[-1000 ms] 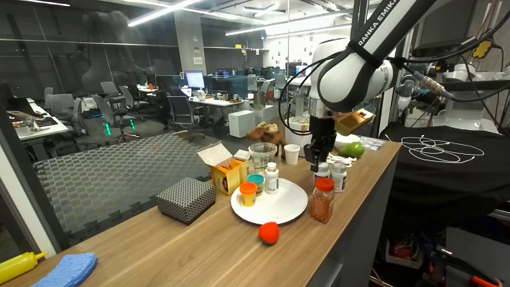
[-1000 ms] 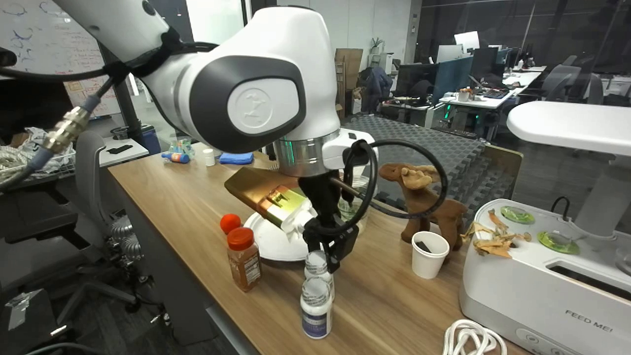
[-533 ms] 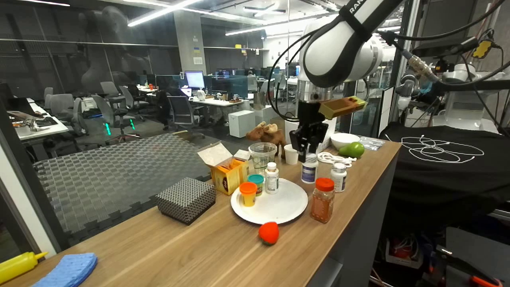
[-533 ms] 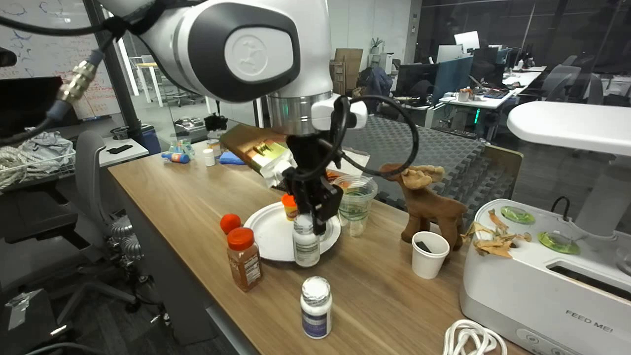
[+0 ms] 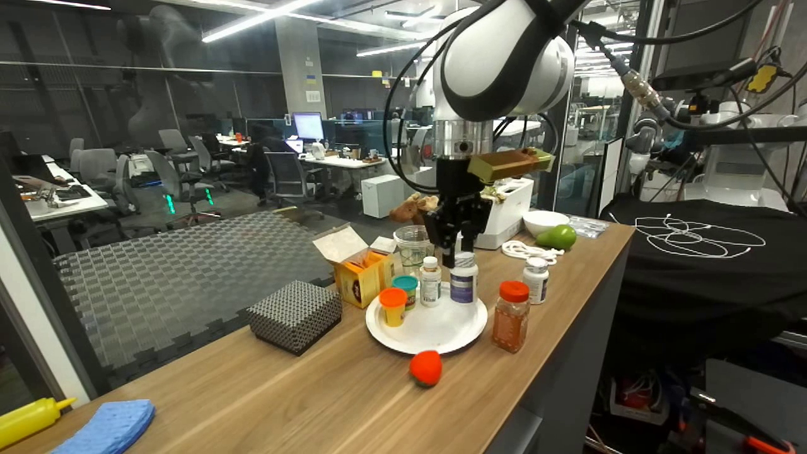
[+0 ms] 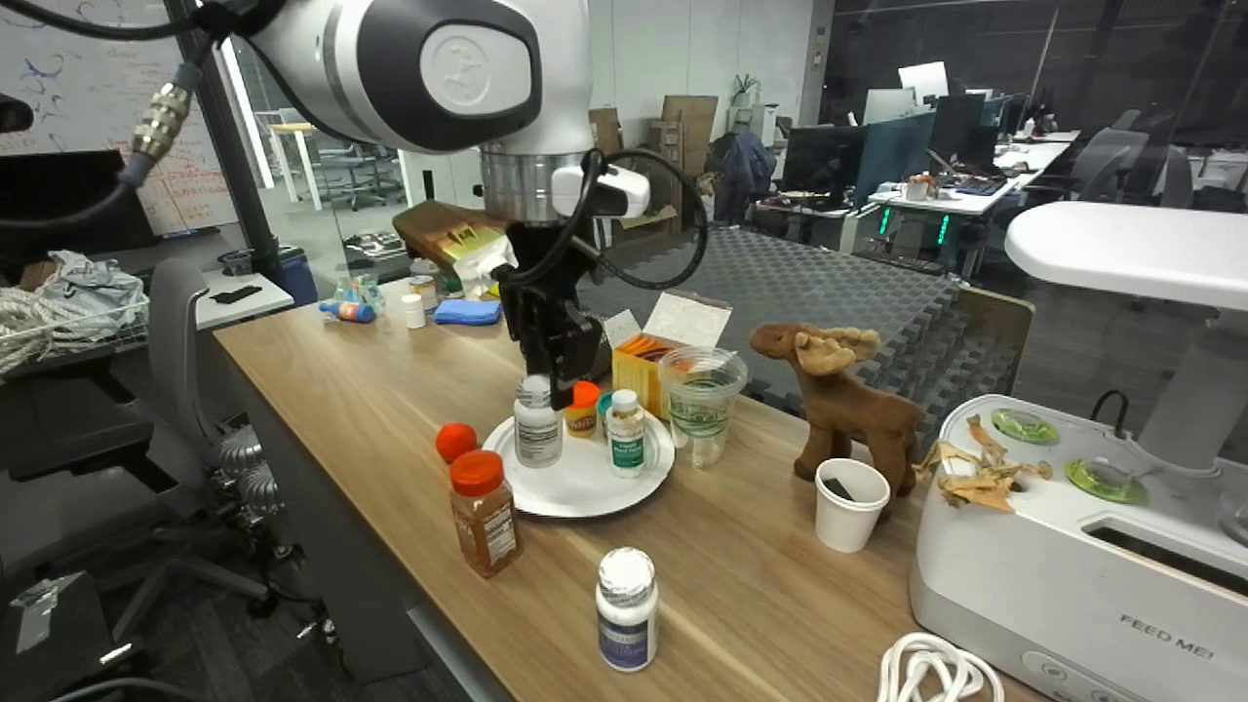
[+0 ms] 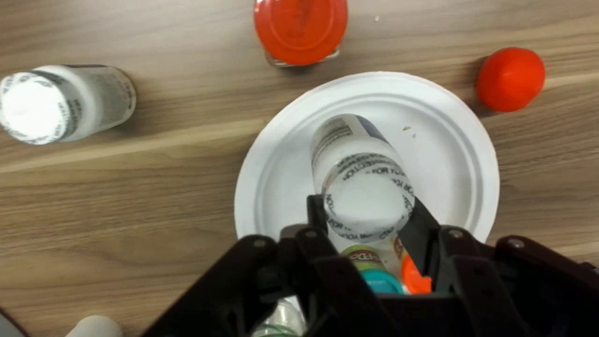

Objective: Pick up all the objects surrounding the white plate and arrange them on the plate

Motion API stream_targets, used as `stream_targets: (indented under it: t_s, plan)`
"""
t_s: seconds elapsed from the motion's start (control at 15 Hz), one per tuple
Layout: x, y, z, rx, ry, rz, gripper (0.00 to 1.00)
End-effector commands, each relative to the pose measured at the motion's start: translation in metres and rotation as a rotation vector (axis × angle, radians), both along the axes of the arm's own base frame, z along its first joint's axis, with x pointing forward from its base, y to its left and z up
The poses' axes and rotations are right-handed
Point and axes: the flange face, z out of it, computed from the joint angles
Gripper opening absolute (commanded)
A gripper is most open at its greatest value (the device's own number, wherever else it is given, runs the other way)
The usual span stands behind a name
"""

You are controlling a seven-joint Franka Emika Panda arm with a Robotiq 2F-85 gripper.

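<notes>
Grey office chairs (image 5: 98, 168) stood far behind the wooden tabletop (image 5: 284, 403), where the job looked roughly half done. Already on the white plate (image 5: 435, 331) were an orange-lidded tub (image 5: 393, 310), a teal-lidded tub (image 5: 404, 284) and a slim white bottle (image 5: 430, 287). The claw (image 7: 366, 206) gripped a wide pill bottle (image 5: 463, 287) by its cap, upright over the plate; whether its base touched could not be told. Left off the plate were a red-lidded jar (image 5: 510, 321), a red ball (image 5: 426, 368) and, farther away, a second pill bottle (image 5: 536, 282). One second earlier the gripped bottle had been close by that second one, clear of the plate; the claw had since carried it across, while everything else named had kept its place.
</notes>
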Motion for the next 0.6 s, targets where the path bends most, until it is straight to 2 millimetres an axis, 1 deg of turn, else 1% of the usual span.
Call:
stream_targets:
  t_s: [0.0, 0.33, 0.53]
  plan:
    - [0.018, 0.026, -0.009, 0.017, -0.008, -0.005, 0.18]
    - [0.042, 0.053, -0.032, 0.020, -0.050, -0.008, 0.18]
    - [0.053, 0.066, -0.042, 0.025, -0.059, -0.003, 0.18]
